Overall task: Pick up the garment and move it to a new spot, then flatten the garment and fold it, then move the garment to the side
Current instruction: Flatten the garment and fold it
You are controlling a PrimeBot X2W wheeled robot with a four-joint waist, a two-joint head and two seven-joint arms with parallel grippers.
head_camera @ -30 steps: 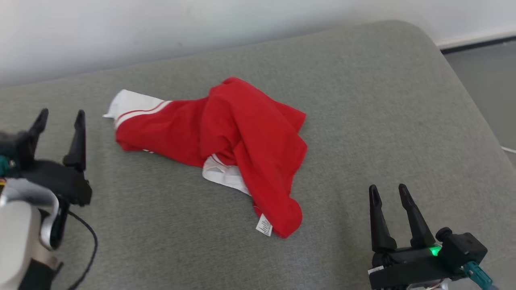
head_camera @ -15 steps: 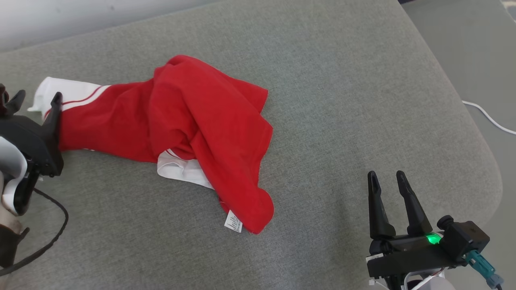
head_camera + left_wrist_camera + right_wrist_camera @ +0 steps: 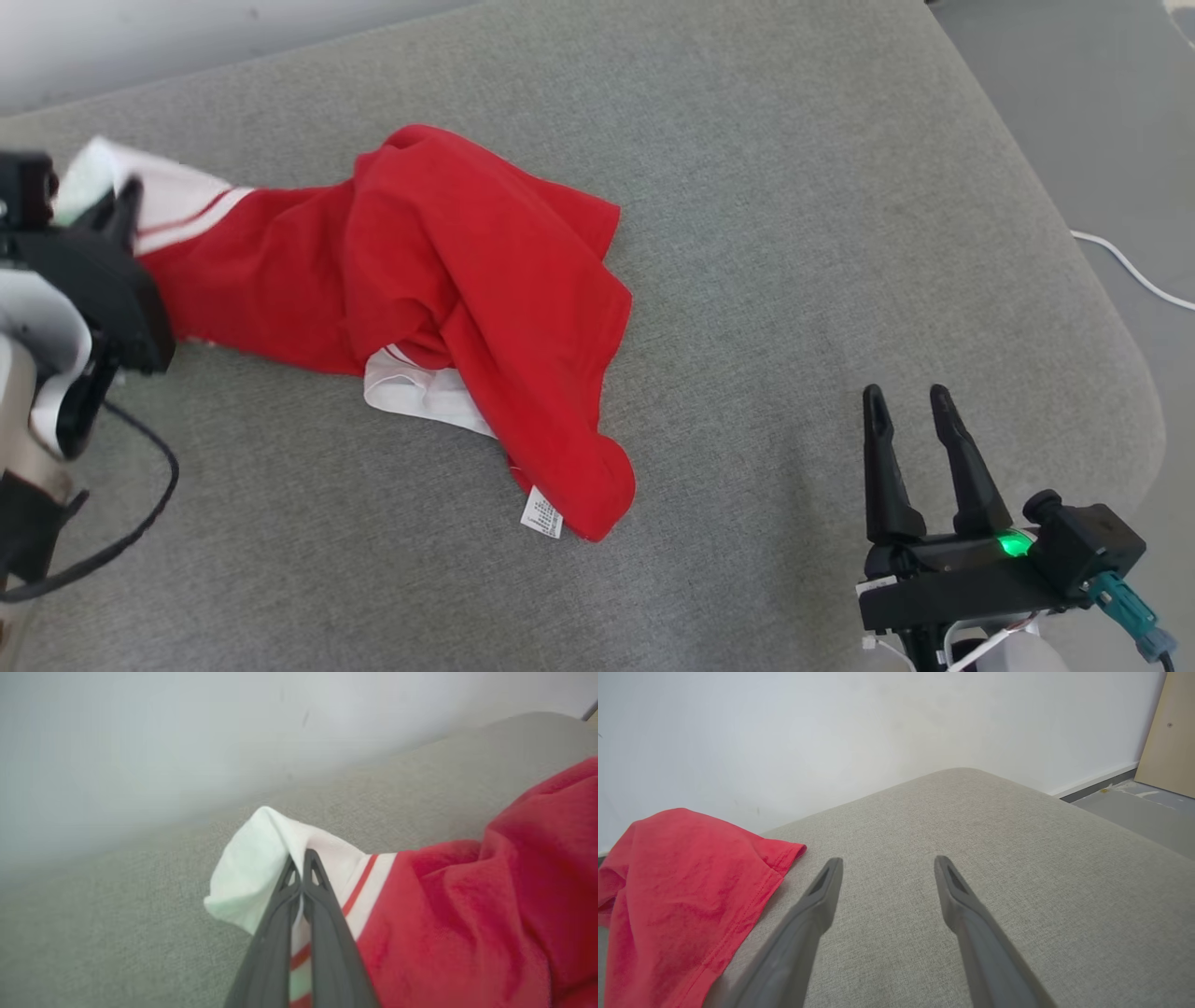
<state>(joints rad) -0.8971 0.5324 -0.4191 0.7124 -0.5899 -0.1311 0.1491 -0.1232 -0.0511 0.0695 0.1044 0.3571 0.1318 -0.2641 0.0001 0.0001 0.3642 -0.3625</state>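
Garment (image 3: pixel 485 280) lay crumpled on the grey cushion (image 3: pixel 794 187), left of centre in the head view. It was red, with a white end carrying red stripes (image 3: pixel 177 201) at the cushion's far left. Left jaws were pinched together on that white end. In the left wrist view the fingers (image 3: pixel 275 933) met at the tips, with white cloth (image 3: pixel 247 868) bunched around them and a sliver of it between them. Right jaws were spread wide and held nothing. Their fingers (image 3: pixel 882 467) pointed over bare cushion near the front right corner, well apart from the garment. A second white patch (image 3: pixel 420 397) showed under the red fold. A white care label (image 3: pixel 542 512) hung at the near red hem. A white cable (image 3: pixel 1130 271) lay on the floor to the right.
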